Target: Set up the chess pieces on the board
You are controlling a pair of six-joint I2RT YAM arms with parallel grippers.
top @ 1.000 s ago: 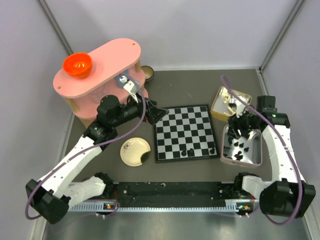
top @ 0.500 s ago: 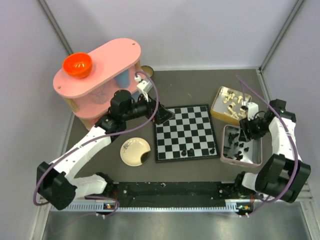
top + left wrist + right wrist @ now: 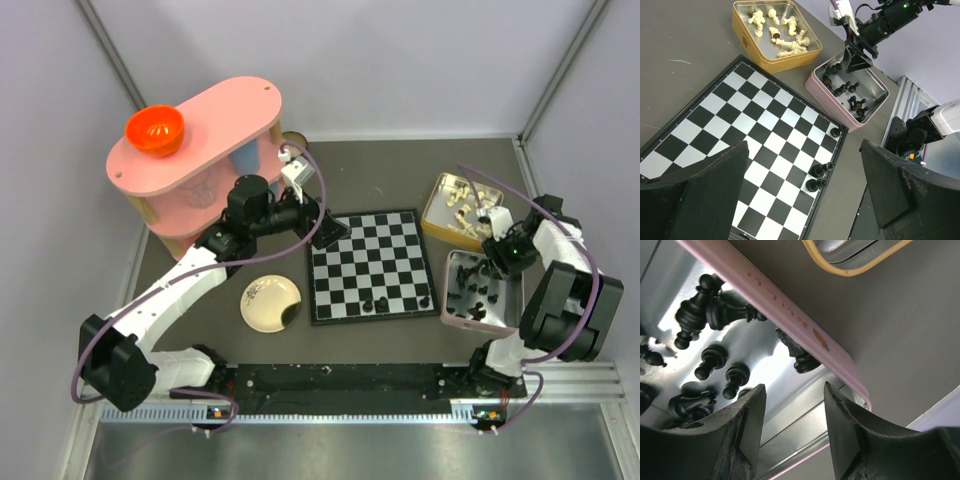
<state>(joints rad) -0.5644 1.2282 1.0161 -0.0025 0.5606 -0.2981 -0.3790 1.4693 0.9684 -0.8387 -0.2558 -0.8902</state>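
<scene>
While the left gripper [image 3: 333,228] hangs wide open at the upper-left corner of the black-and-white chessboard [image 3: 372,255], the right gripper [image 3: 794,410] sits parted, empty, over glossy black chessmen [image 3: 715,310] in a pink tin [image 3: 790,315].

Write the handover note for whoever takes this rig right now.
Left gripper: open, empty, above the far-left corner of the board.
Right gripper: open, empty, at the pink tin.
Done: three black pieces stand on the board's near rows.
Left: the other black pieces lie in the pink tin, not yet picked and placed.
</scene>
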